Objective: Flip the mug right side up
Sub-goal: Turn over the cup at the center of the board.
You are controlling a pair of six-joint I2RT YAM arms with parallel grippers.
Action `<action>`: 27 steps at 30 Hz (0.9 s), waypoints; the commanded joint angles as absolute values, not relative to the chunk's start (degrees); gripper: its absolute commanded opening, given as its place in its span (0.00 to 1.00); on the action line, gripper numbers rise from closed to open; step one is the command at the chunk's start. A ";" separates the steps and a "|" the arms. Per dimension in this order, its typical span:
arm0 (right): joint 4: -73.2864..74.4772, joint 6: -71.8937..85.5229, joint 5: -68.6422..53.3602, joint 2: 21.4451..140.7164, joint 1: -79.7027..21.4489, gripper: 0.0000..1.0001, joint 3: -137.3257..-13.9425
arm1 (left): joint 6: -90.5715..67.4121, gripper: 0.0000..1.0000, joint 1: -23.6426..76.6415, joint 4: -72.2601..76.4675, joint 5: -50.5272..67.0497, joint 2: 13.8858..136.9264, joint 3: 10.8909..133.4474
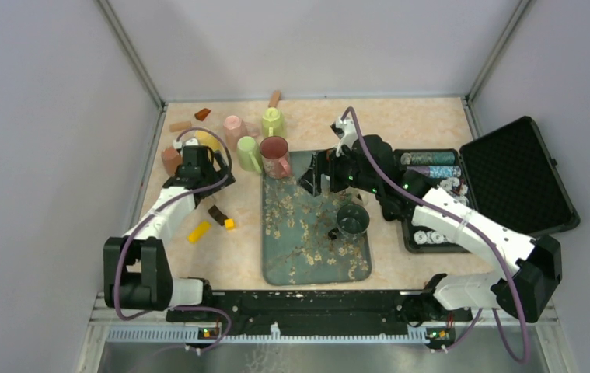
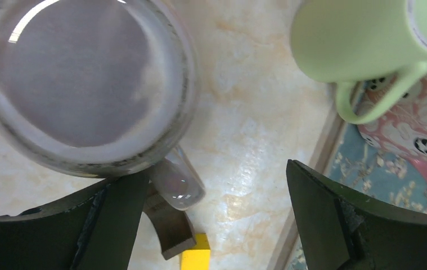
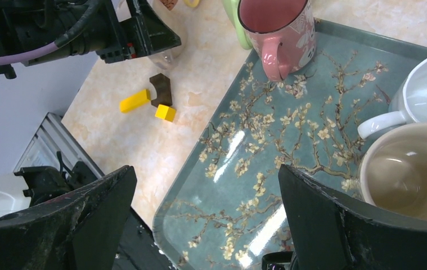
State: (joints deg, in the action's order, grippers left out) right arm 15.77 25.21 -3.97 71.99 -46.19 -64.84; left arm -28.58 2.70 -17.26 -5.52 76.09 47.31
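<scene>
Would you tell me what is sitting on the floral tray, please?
A pink mug, a white mug, a cream mug and a dark mug. From above, the right arm covers the tray's far right corner.

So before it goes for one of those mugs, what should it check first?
1. Left claw open: ok, fingers spread wide.
2. Left claw empty: ok, nothing between the fingers.
3. Glass mug centred in the left claw: not ok, its body sits off to one finger's side and only its handle reaches the gap.
4. Which way up the glass mug is: cannot tell from straight above.
5. Green mug out of the way: ok, it is apart, beyond the other finger.
6. Right claw open and empty: ok, it hangs over the tray.
</scene>
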 commanded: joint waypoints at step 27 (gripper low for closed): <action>13.29 24.95 -4.42 71.56 -45.97 0.98 -64.49 | -39.24 0.22 2.59 -17.03 -18.35 81.13 49.12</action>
State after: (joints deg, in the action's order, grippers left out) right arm 15.42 25.17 -4.25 71.96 -46.19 -64.49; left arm -38.89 2.66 -19.16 -17.93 80.66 48.23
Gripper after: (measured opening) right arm 0.976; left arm 0.315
